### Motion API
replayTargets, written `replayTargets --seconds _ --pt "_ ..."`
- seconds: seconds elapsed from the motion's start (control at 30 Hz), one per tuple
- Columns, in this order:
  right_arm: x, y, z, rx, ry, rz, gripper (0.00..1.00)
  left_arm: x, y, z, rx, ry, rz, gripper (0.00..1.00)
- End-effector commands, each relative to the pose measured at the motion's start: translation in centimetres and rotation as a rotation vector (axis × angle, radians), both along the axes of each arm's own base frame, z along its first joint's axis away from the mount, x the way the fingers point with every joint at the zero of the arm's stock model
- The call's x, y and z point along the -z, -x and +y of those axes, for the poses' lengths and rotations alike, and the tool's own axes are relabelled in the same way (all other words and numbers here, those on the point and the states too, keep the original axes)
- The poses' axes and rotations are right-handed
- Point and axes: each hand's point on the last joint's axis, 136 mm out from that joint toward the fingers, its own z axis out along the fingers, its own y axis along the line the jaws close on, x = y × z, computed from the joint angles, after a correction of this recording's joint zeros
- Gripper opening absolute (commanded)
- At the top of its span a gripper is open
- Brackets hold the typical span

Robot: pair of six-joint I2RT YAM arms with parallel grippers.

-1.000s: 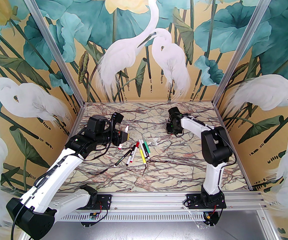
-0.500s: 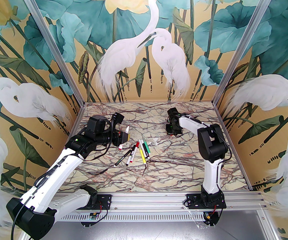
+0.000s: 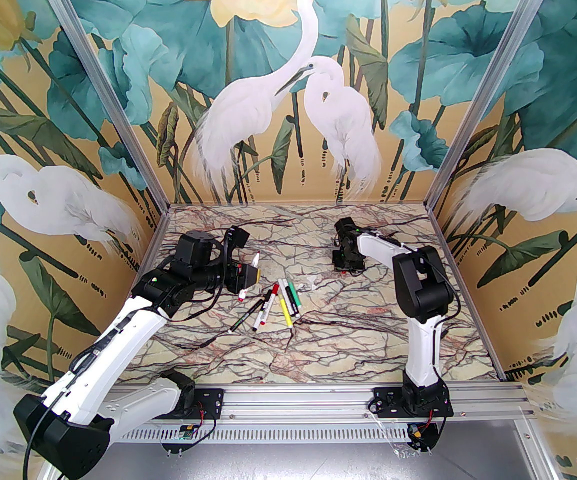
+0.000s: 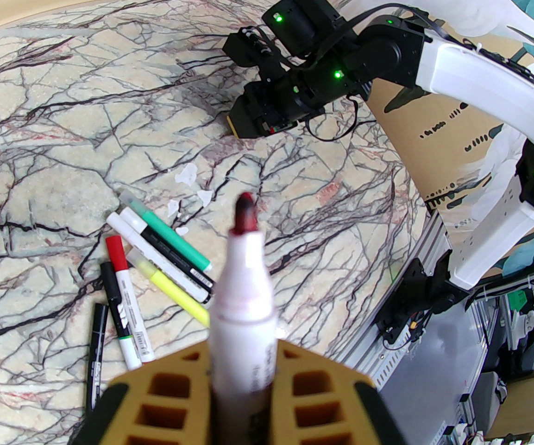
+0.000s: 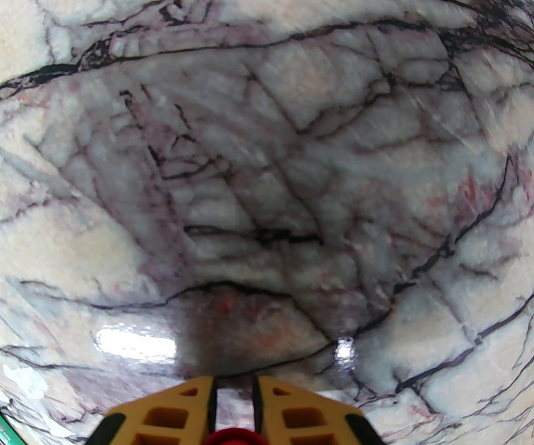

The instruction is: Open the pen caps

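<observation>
Elbow of the right arm has swung a little left since a second ago, and the right gripper [image 3: 345,264] is nudged left with it, low over the far-right bench [image 3: 368,338]. Left arm is unchanged. Right gripper is all but closed, with what looks like a red cap [image 5: 234,436] pinched deep between its fingers and bare marble right under it. Left gripper [image 3: 250,275] is clamped on a white pen [image 4: 243,290], held off the bench, its red nib bare and pointing toward the right arm. Seven more pens [image 3: 288,300] lie fanned mid-bench, long axes roughly near-to-far. They are just right of the left gripper and well apart from the right gripper, which sits beyond them, far right. Likely next: drop the cap where it hovers, then the left arm, being nearer, takes another pen.
</observation>
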Motion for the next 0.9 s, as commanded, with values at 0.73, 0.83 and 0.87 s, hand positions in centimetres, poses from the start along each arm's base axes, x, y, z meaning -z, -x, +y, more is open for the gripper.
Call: replayTargets --seconds 0.73,0.83,0.87 --pt "0.11 -0.10 0.03 0.009 0.008 0.005 0.26 0.56 0.38 -0.26 0.021 0.011 0.029 0.02" --pt "-0.16 0.46 -0.10 0.016 0.009 0.000 0.23 0.52 0.37 -0.26 0.022 0.011 0.028 0.02" --pt "-0.37 0.63 -0.08 0.019 0.002 -0.006 0.23 0.56 0.36 -0.23 0.020 0.011 0.029 0.02"
